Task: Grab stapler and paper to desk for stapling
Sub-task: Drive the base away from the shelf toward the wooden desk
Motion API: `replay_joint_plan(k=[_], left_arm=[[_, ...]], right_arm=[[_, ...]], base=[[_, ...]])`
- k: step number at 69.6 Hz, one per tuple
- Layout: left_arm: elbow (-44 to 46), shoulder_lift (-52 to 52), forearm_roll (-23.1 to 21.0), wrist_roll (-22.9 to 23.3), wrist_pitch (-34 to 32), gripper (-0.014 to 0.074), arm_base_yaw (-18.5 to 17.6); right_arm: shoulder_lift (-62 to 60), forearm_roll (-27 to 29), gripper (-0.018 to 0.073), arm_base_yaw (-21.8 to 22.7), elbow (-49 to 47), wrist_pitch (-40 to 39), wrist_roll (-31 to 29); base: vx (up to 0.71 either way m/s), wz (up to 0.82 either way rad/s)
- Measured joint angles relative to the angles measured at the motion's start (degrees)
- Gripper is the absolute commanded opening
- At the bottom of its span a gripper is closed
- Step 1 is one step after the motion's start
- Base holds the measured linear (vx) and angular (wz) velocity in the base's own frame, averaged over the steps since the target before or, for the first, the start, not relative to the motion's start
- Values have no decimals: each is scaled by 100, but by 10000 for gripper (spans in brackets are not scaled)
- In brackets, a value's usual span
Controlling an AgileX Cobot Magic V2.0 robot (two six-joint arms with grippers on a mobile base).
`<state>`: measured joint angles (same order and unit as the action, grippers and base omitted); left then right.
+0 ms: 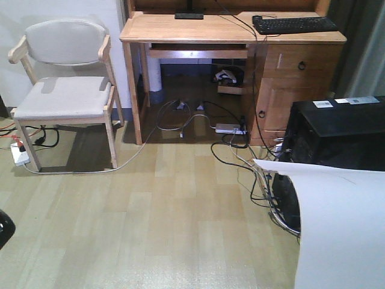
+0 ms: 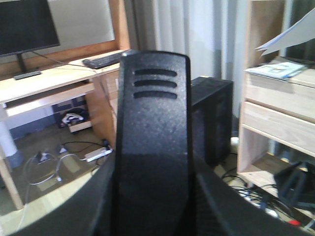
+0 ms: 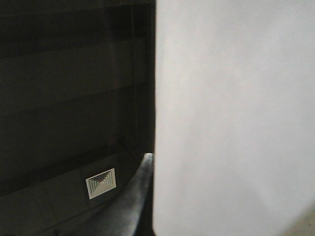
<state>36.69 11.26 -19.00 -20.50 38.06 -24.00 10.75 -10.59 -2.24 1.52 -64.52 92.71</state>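
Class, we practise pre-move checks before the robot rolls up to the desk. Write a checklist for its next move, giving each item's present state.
1. Paper carried: ok, curled white sheet up at right.
2. Grip on it: cannot tell, sheet fills half the right wrist view.
3. Stapler held: ok, its black shape fills the middle of the left wrist view.
4. Bare space on desk: ok, left of keyboard.
5. Floor ahead: not ok, cables lie before the desk.
6. Chair: ok, stands apart at left.
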Motion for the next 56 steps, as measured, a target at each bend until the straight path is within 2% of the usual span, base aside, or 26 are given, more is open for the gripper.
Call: replay_joint_plan(k=[56], left_arm=[[0, 0, 0, 0, 0, -6, 0]], right_arm=[[0, 0, -5, 0, 0, 0, 0]], base=[[25, 3]])
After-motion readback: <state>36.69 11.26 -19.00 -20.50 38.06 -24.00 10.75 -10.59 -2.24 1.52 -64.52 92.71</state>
